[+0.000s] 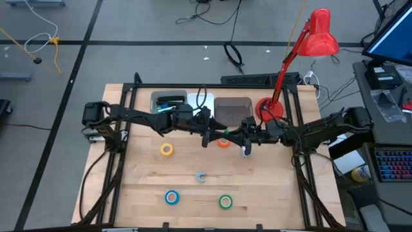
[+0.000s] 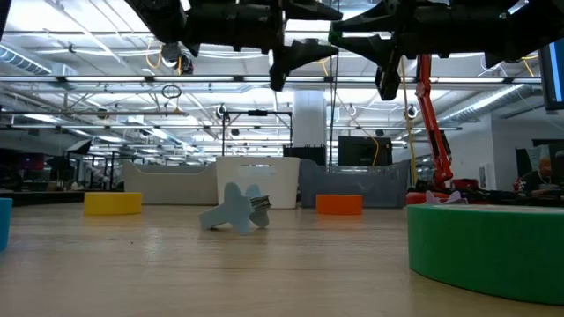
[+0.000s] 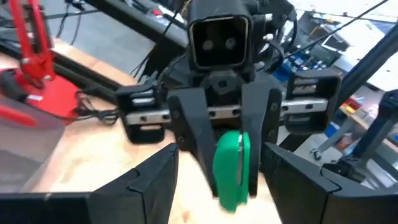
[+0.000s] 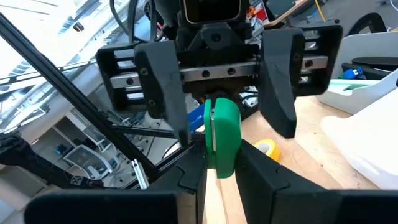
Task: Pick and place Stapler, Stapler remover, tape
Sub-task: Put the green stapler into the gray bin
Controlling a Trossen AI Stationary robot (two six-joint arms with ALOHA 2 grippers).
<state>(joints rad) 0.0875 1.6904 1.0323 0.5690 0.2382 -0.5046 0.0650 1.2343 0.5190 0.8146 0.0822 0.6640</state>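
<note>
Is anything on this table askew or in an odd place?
The staple remover lies tilted, alone at mid-table. Odder: the right gripper holds a green object in the air, facing the open left gripper.

a robotics lab: open ceiling ducts [image 2: 264, 84], floor cables [image 1: 212, 13], a monitor workstation [image 1: 393, 38].

The green tape roll [image 2: 486, 251] is being cut off by the low view's right edge, and only a sliver of the blue tape roll [image 2: 3, 220] is being shown at its left edge. Both arms are being cropped by that view's top edge. In the high view the orange tape roll [image 1: 223, 143] is being partly covered by the right gripper [image 1: 226, 136], and the green object [image 4: 221, 142] clamped in it is being shown too small to identify.
</note>
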